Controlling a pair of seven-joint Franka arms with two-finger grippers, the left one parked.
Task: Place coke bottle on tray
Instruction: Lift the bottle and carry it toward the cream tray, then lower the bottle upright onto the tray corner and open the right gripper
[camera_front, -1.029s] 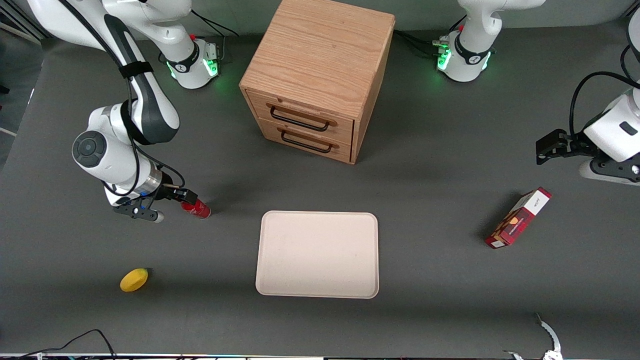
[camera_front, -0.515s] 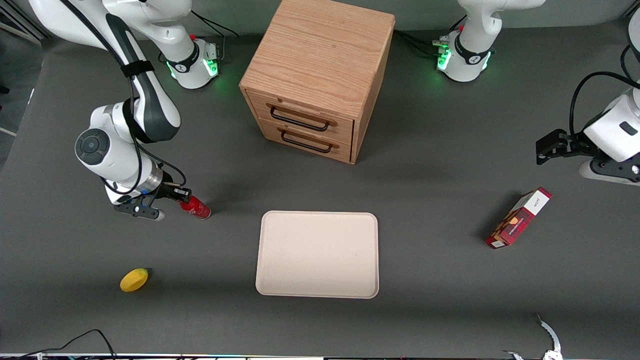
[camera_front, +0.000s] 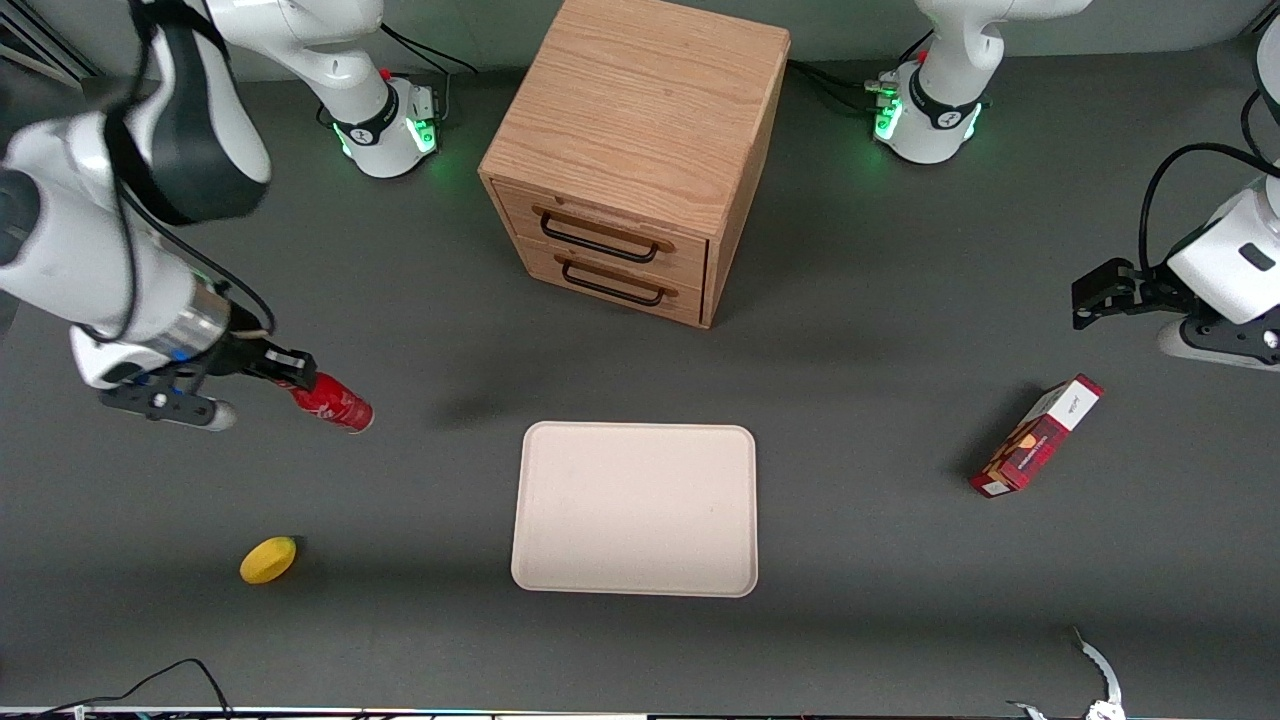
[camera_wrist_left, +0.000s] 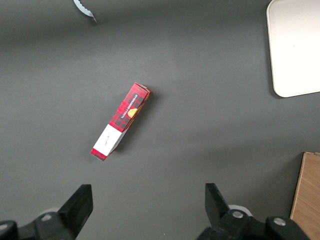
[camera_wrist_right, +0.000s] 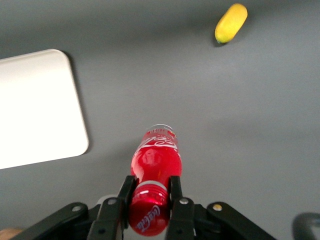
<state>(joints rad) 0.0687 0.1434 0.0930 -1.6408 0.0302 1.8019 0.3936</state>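
The coke bottle (camera_front: 332, 404) is small, glossy and red with white lettering. My gripper (camera_front: 284, 366) is shut on its cap end and holds it tilted, up off the table, toward the working arm's end. In the right wrist view the bottle (camera_wrist_right: 154, 165) hangs between the two black fingers (camera_wrist_right: 125, 194), which clamp its neck and cap. The tray (camera_front: 635, 508) is a large cream rectangle with rounded corners, lying flat in the middle of the table, nearer the front camera than the bottle. It also shows in the right wrist view (camera_wrist_right: 37, 107) and the left wrist view (camera_wrist_left: 295, 45).
A wooden cabinet with two drawers (camera_front: 630, 150) stands farther from the camera than the tray. A yellow lemon (camera_front: 268, 559) lies nearer the camera than the bottle. A red-and-white box (camera_front: 1038, 436) lies toward the parked arm's end.
My gripper has lifted the bottle off the table and drawn it up and toward the working arm's end. The arm has risen closer to the camera.
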